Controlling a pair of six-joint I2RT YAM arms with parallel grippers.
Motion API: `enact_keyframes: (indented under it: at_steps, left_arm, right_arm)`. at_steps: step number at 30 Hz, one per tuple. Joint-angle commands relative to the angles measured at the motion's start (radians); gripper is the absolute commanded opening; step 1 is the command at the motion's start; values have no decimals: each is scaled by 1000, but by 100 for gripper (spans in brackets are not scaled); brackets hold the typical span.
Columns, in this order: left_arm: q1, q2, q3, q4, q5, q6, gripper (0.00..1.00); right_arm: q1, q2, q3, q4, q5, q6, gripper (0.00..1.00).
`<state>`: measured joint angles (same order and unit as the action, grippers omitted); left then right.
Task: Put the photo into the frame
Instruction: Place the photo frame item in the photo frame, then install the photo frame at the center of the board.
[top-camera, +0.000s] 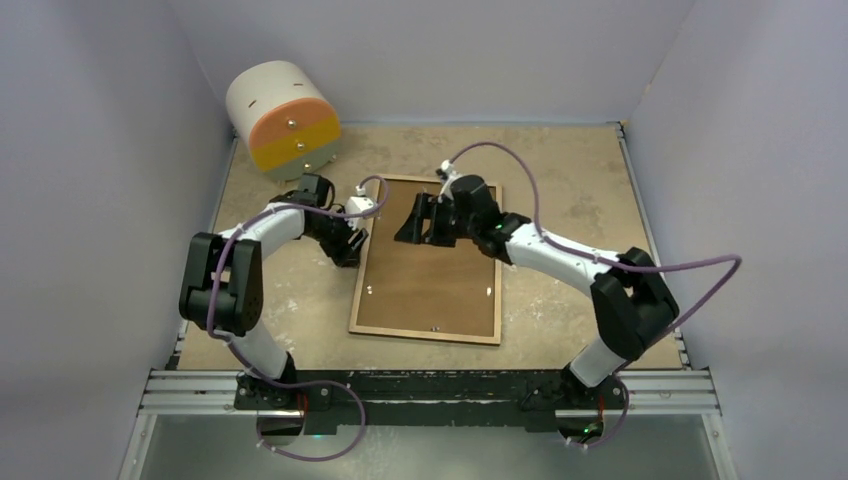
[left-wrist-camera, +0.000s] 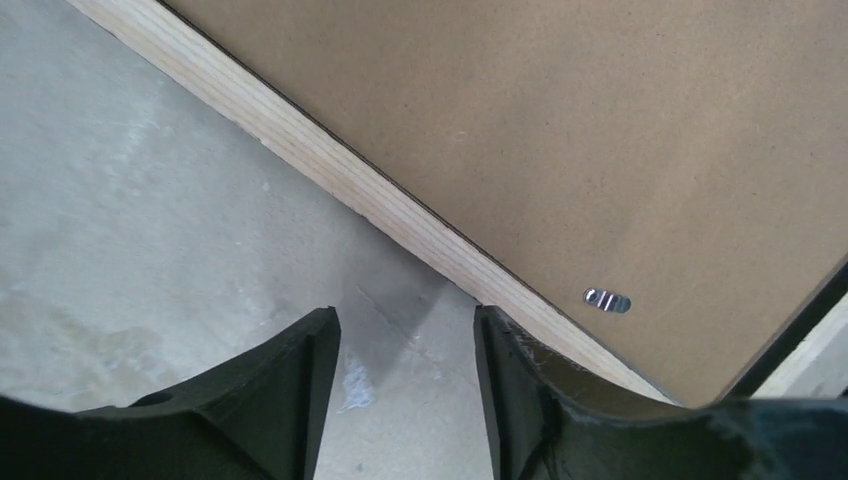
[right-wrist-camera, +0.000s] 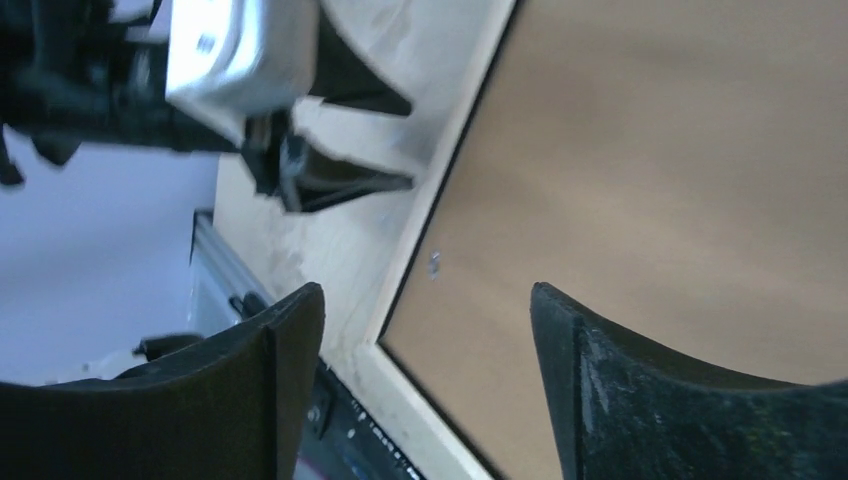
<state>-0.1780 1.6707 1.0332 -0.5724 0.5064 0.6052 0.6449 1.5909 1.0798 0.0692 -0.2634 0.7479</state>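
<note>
The frame (top-camera: 362, 280) lies face down near the middle of the counter (top-camera: 570, 200), a mottled beige, stone-like surface. Its long sides run from the near edge towards the far edge, slightly skewed. The frame's back rim is pale wood with fine straight grain, and a thin black line separates it from the panel it encloses. A plain brown hardboard backing panel (top-camera: 430, 285), matte and smooth, fills the rim. A small shiny metal clip (left-wrist-camera: 607, 300) lies flat on the panel near the rim.

The left tool (top-camera: 350, 240) sits at the frame's left long side, about midway along it. Its curved black fingers are apart, one over bare counter and the other at the wooden rim; whether it touches cannot be told.

The right tool (top-camera: 420, 222) is over the far part of the backing panel, its broad black fingers spread wide and gripping nothing.

A white drum (top-camera: 283, 120) with an orange and yellow round face stands in the counter's far-left corner.
</note>
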Motion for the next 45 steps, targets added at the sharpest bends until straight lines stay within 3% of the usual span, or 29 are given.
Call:
enact_keyframes:
  at_steps: [1, 5, 11, 22, 31, 45]
  left_arm:
    - [41, 46, 37, -30, 108, -63, 51]
    - [80, 94, 57, -73, 198, -71, 39]
    - [98, 107, 43, -69, 270, -86, 38]
    - [98, 141, 42, -62, 263, -101, 36]
    - [97, 153, 39, -55, 263, -102, 28]
    - [97, 144, 41, -52, 236, -98, 25]
  right_arm:
    - [90, 72, -36, 141, -53, -10, 72]
    - [168, 112, -79, 261, -49, -41, 65]
    - [217, 193, -77, 314, -28, -81, 62]
    - [266, 347, -8, 363, -52, -85, 62]
    - [274, 391, 27, 364, -68, -74, 60]
    - [299, 417, 33, 340, -89, -68, 57]
